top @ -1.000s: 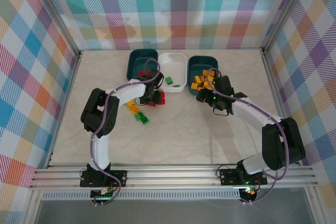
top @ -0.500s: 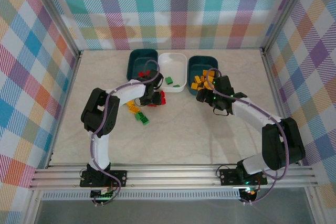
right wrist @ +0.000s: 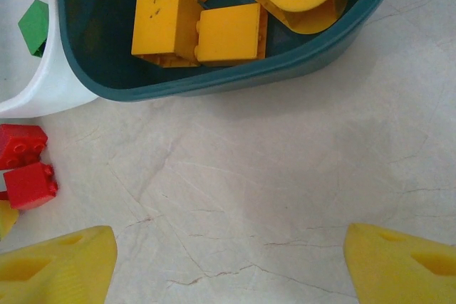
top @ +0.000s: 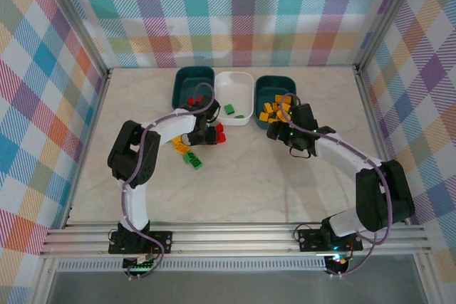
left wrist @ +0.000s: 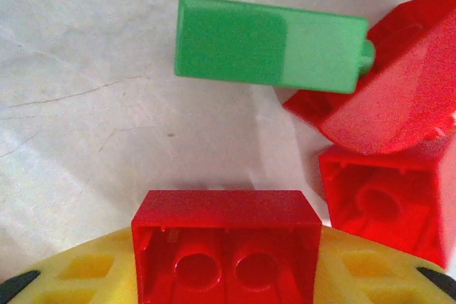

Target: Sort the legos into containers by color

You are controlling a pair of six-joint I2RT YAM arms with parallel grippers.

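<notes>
You're well past halfway: yellow legos (top: 274, 110) fill the right teal tub (top: 265, 83), green legos (top: 229, 109) lie in the white tub (top: 235, 78), and red legos (top: 194, 99) in the left teal tub (top: 187, 76). A mixed cluster (top: 189, 153) waits on the counter (top: 249, 176). The left end effector (left wrist: 226, 282) brackets a red brick (left wrist: 226, 247), though I cannot tell if it grips it. The right end effector (right wrist: 228, 261) gapes wide and empty.

Pastel plaid walls (top: 242, 12), pale marble-veined tabletop (top: 249, 190), aluminium rails (top: 235, 236) along the near edge
</notes>
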